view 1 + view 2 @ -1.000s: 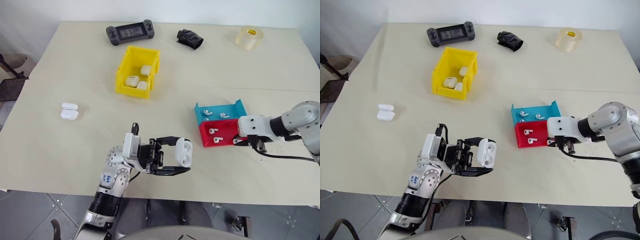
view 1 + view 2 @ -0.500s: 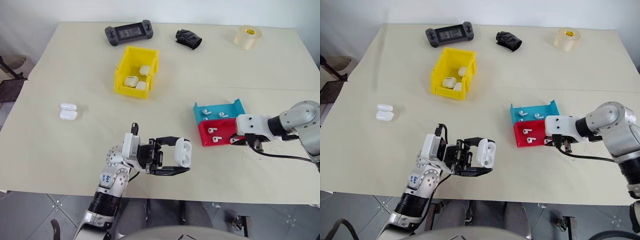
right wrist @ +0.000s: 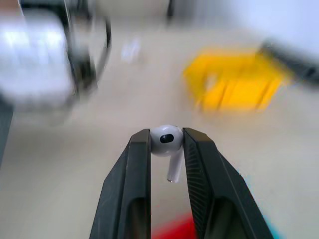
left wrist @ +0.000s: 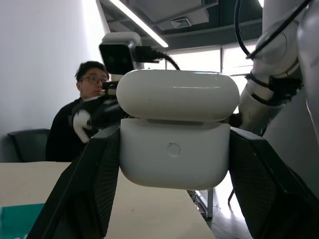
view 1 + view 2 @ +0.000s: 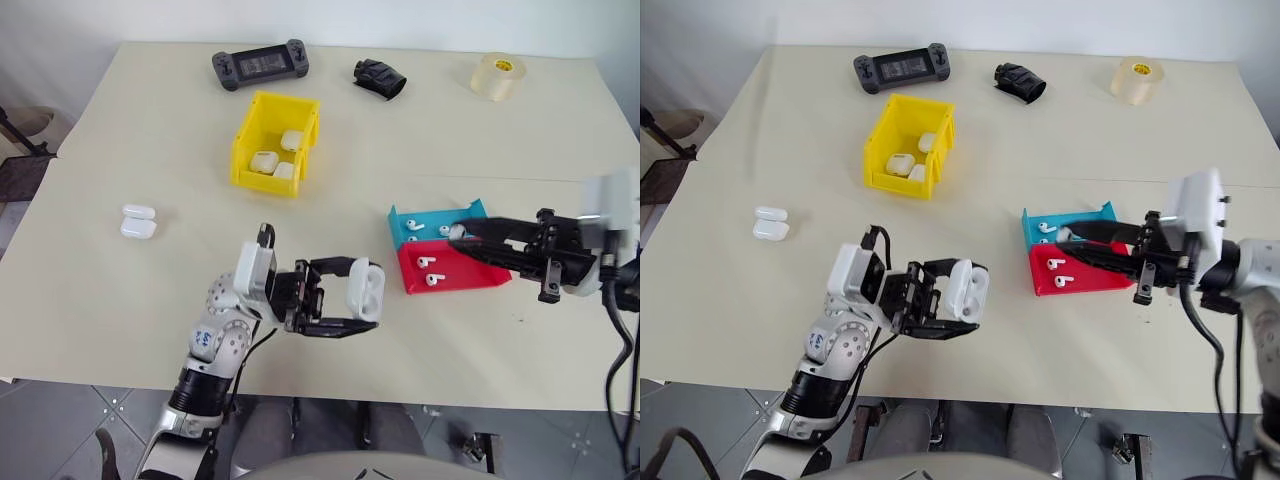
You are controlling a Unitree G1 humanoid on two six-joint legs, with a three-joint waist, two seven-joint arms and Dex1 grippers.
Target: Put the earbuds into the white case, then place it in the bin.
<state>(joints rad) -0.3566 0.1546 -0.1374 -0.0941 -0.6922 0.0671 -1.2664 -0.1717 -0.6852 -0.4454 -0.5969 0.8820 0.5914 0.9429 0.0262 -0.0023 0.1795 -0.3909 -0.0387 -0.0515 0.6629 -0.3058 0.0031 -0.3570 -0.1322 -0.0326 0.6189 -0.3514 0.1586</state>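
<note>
- The left gripper point(image 5: 352, 297) is clamped on the white case point(image 5: 367, 296), holding it off the table point(image 5: 120, 300) near the front edge, one black finger on each side of the body.
- In the left wrist view the case's lid point(image 4: 177, 94) stands slightly lifted from the body, a narrow gap along the seam; the head views seem to show the lid swung open, so I can't say how far open it is.
- The right gripper point(image 3: 167, 140) pinches one earbud point(image 3: 167, 142) by its rounded head, stem hanging free between the fingers.
- From above, that gripper point(image 5: 458, 236) hangs above the teal tray point(image 5: 478, 211) and red tray point(image 5: 470, 284), well apart from the case.
- More earbuds lie in both trays: three in the teal one, two in the red one.
- The bin point(image 5: 254, 130) sits farther back on the table with three cases already inside; one more case lies open off to the left.
- Handling call: this earbud looks featherlight, hard and glossy, so slippery. The grip on the bulb is a small contact and could squirt out if squeezed harder or knocked.
- The case looks equally slick and rigid; the side grip on the lower body seems right, since it leaves the hinge and the socket mouth free.
- Seating the bud will likely need the stem lined up straight with its socket.
</note>
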